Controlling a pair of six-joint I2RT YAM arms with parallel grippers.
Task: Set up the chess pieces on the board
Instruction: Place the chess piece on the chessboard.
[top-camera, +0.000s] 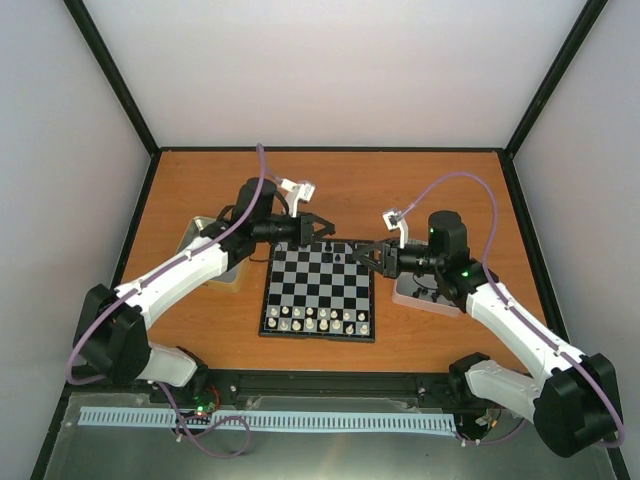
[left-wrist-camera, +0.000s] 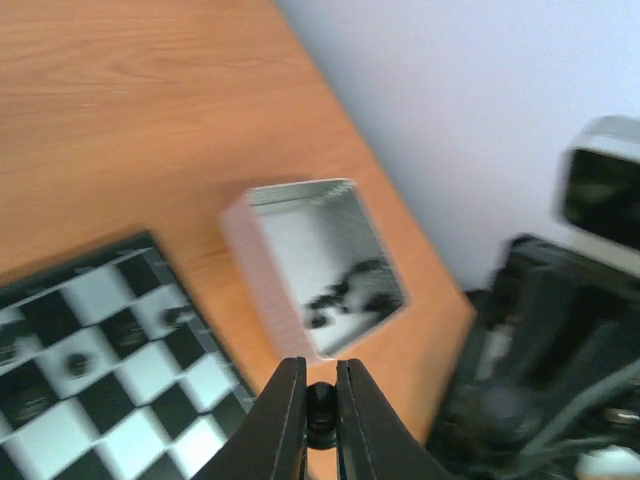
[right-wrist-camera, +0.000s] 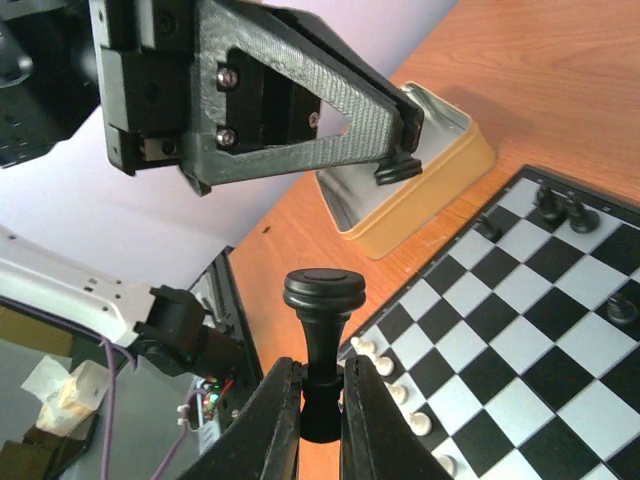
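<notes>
The board (top-camera: 318, 290) lies mid-table. Whitish pieces (top-camera: 318, 320) stand in its two near rows, and a few black pieces (right-wrist-camera: 560, 205) stand near its far edge. My left gripper (top-camera: 322, 234) hovers over the board's far edge. It is shut on a small black piece (left-wrist-camera: 320, 405), which also shows in the right wrist view (right-wrist-camera: 397, 170). My right gripper (top-camera: 362, 252) is above the board's far right corner. It is shut on a taller black piece (right-wrist-camera: 320, 300), held by its stem. The two grippers are close together.
A metal tray (left-wrist-camera: 300, 200) holding several loose black pieces lies right of the board and shows in the top view (top-camera: 425, 295). A second tray (top-camera: 205, 255) lies left of the board, under the left arm. Pale walls frame the table.
</notes>
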